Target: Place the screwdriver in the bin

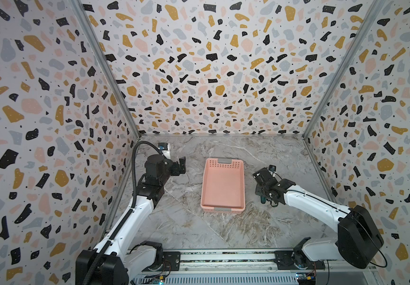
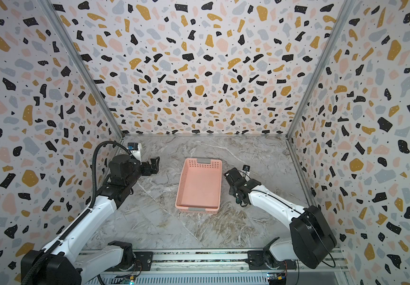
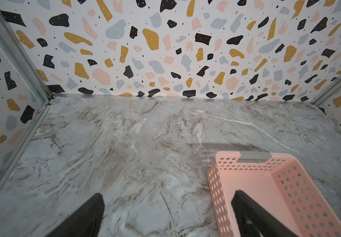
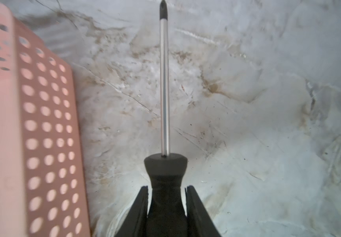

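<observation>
We saw right pincer clamped on screwdriver handle (shaft pointing straight ahead of it); bin just beside it. Left pincer gaped wide.

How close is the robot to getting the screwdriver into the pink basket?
Done: the right gripper is shut on the handle of the screwdriver. In hand: it holds the tool beside the bin, outside its wall. Left: carry it over the empty bin and let go.
</observation>
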Available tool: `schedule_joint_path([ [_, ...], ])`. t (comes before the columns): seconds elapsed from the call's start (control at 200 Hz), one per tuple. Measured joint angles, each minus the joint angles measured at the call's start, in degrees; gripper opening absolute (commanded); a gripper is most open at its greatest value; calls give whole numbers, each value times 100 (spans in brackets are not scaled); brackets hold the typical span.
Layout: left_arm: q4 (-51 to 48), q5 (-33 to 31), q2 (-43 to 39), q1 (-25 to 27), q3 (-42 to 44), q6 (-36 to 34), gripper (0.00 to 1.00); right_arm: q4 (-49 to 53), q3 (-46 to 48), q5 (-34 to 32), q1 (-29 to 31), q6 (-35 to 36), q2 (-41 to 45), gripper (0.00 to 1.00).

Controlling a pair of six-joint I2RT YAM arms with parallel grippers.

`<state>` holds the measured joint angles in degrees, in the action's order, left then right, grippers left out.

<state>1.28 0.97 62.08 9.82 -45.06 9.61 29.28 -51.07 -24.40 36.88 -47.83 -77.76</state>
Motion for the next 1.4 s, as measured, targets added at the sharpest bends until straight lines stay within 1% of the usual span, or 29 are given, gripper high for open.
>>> schedule_joint_path([
  [0.11,2,0,0,0,0,0,100,96,-490,-111,328,81,-55,8],
  [0.21,0,0,4,0,0,2,99,98,-1005,-138,673,103,-372,8],
  [0.361,2,0,9,0,0,0,100,-48,-1801,-63,1167,170,-1381,9],
  [0.476,0,-4,9,0,0,0,100,-210,-2302,74,1386,214,-2277,9],
  [0.581,-2,-4,9,0,0,0,99,-372,-2450,256,1451,256,-2914,9],
  [0.696,-2,-7,9,0,0,0,100,-424,-2448,382,1445,313,-3338,11],
  [0.741,-2,-7,9,0,0,-2,99,-450,-2446,411,1445,321,-3440,15],
  [0.791,-4,-7,7,0,0,-2,100,-479,-2437,428,1445,334,-3491,22],
  [0.826,-4,-9,7,0,0,-2,100,-501,-2428,435,1445,341,-3493,34],
  [0.921,-7,-17,-2,0,0,0,100,-592,-2428,422,1445,385,-3491,61],
  [0.976,-2,-22,-4,0,0,-2,99,-616,-2428,428,1445,413,-3491,72],
  [1.016,-4,-26,-4,0,0,0,99,-623,-2428,415,1445,448,-3491,78],
  [1.062,-7,-44,-9,0,0,-2,100,-634,-2428,413,1445,461,-3482,82],
  [1.217,4,-103,-70,0,0,-2,100,-546,-2433,297,1445,588,-3268,91],
  [1.312,20,-151,-136,0,0,-7,100,-470,-2457,164,1445,782,-2852,96],
  [1.357,46,-164,-162,0,2,-37,100,-466,-2487,107,1434,951,-2566,100],
  [1.402,52,-181,-188,0,2,-76,100,-498,-2514,52,1405,1139,-2258,99],
])
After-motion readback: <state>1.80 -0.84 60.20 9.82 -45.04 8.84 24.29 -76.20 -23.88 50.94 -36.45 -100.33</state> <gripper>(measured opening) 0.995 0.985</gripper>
